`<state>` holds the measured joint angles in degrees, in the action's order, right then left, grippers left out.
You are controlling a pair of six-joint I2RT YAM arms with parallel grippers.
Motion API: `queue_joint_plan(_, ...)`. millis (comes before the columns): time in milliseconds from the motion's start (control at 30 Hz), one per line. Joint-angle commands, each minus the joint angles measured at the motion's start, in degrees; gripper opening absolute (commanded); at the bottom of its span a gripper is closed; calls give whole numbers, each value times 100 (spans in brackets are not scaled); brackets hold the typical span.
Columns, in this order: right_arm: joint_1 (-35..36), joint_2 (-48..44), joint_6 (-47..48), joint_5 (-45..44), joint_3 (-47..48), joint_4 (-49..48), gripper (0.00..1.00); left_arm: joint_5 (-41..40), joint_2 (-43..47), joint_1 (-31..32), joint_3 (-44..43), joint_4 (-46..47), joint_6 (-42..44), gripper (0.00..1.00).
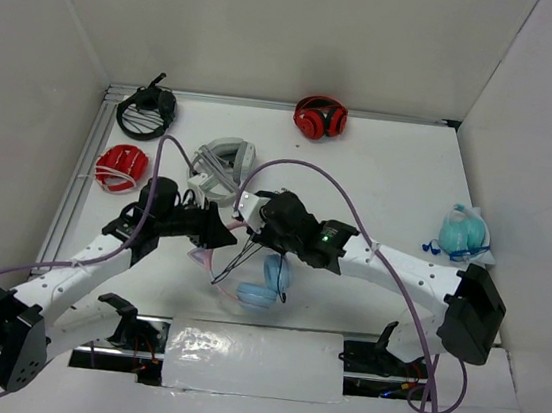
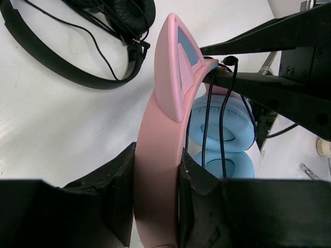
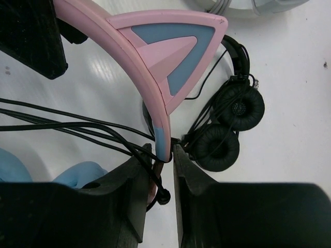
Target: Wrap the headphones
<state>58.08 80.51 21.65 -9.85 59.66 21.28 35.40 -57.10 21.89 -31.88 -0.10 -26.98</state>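
Note:
The headphones hang between my two grippers above the table. Their light blue ear cups [image 1: 265, 281] are lowest and show in the left wrist view [image 2: 222, 135]. My left gripper [image 2: 155, 199] is shut on the flat pink headband [image 2: 158, 155], below a cat ear [image 2: 176, 67]. My right gripper [image 3: 161, 155] is closing on the thin dark cable [image 3: 77, 128] against the headband's edge [image 3: 164, 135]. The plug hangs between its fingers. Several cable strands [image 2: 223, 103] run over the ear cups. In the top view the left gripper [image 1: 215, 229] and right gripper [image 1: 254, 219] nearly touch.
A small black on-ear pair [image 3: 227, 129] lies on the table under the grippers and shows in the left wrist view [image 2: 77, 51]. Red headphones [image 1: 319, 118], another black pair [image 1: 147, 110], a red item [image 1: 120, 165], a grey pair [image 1: 223, 165] and a bagged teal item [image 1: 464, 233] lie around.

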Motion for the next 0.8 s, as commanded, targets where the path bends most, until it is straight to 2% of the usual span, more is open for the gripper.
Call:
queue_joint_plan(0,-183,18,-161,-193,-7,-273,30,644,304,43,-363,168,-88,0)
queue_joint_plan(300,-447,-325,-337,97,-455,-677,29,890,419,35,-468,194,-18,0)
queue_joint_plan(367,-465,-360,-372,27,-534,-765,30,1144,445,8,-530,238,17,0)
queue_joint_plan(433,-474,-378,-346,105,-526,-783,26,1197,428,0,-643,195,17,0)
queue_joint_plan(467,-474,-396,-380,132,-517,-800,20,1163,393,0,-679,168,18,0)
queue_joint_plan(500,-474,-404,-407,141,-508,-835,0,1145,384,8,-740,125,0,0)
queue_joint_plan(633,-526,-676,-591,159,-622,-1248,0,1040,270,8,-907,28,-53,0)
queue_joint_plan(733,-754,-844,-933,228,-500,-1127,0,619,60,0,-1241,-375,-88,13)
queue_joint_plan(767,-885,-870,-1256,307,-325,-847,0,391,-124,0,-1416,-473,-88,29)
